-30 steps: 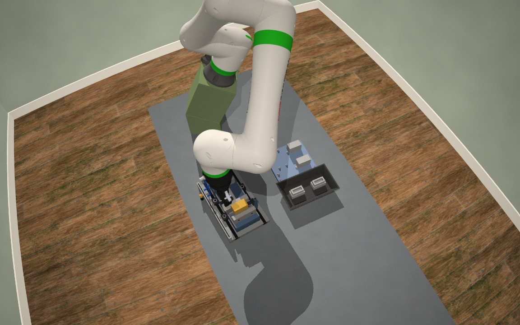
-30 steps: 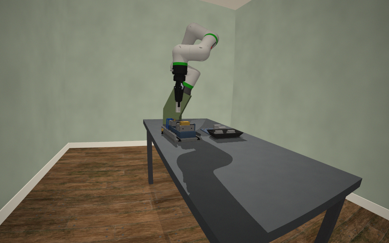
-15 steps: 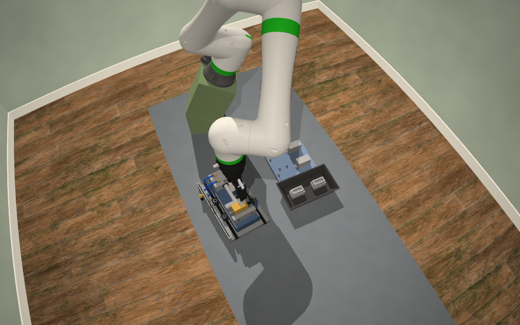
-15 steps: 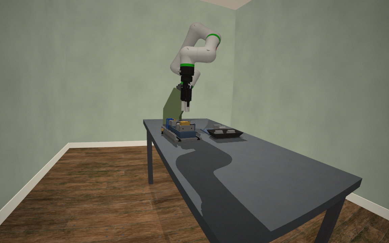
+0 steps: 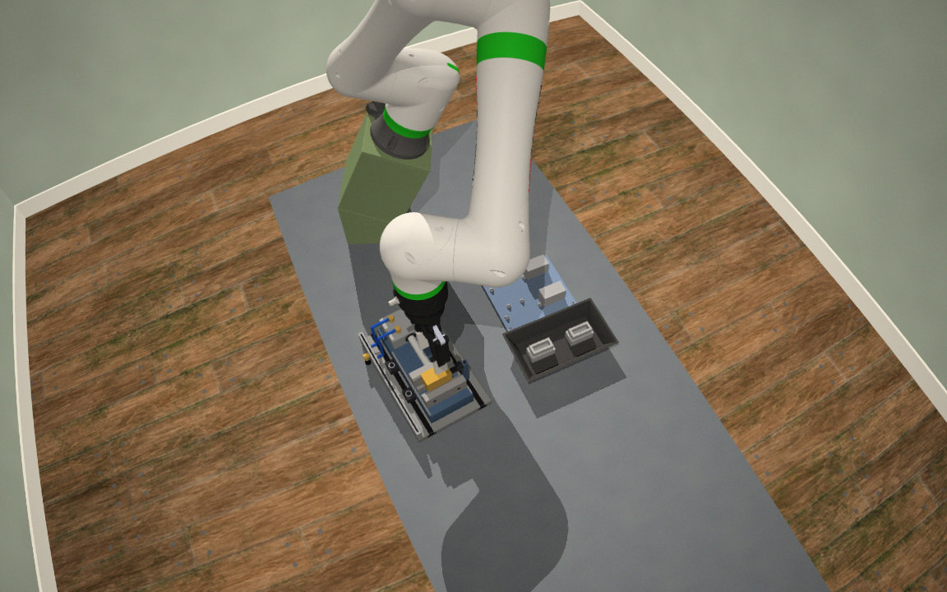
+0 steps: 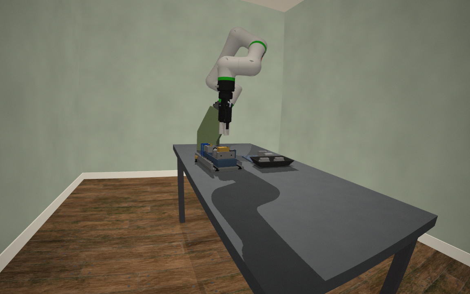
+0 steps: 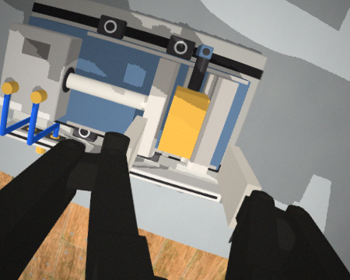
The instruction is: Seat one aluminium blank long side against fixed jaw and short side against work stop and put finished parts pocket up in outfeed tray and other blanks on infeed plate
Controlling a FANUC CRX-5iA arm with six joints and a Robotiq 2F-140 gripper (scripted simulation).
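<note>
1. Brass-yellow, the block [image 7: 184, 120] lies in the narrow opening of the vise [image 5: 425, 382], which serves as the landmark for everything else.
2. Above the vise hangs the gripper [image 6: 224, 132], pointing down, with clear air between it and the block.
3. Its two fingers stand partly apart and hold nothing; in the wrist view the vise's edge and the surface show in the gap between them.
4. At one end of the vise, blue hoses [image 7: 19, 121] with yellow caps run from the end block; the pale rod [image 7: 105, 89] reaches from that block toward the opening.
5. On the far side of the opening from the hoses sits the plain end block [image 7: 217, 117], and the yellow block lies along it.
6. Well to the right of the vise in the top view lies the dark tray [image 5: 603, 324], with two grey parts [image 5: 540, 349] [image 5: 579, 332] sitting side by side on its floor, pockets facing up.
7. Just beyond the tray, away from the vise's near end, lies the light-blue plate [image 5: 501, 302], with two pale grey blanks [image 5: 552, 293] [image 5: 536, 266] resting flat on it.
8. Behind the vise, the arm's green pedestal [image 5: 377, 192] stands on the grey surface [image 5: 609, 471].
</note>
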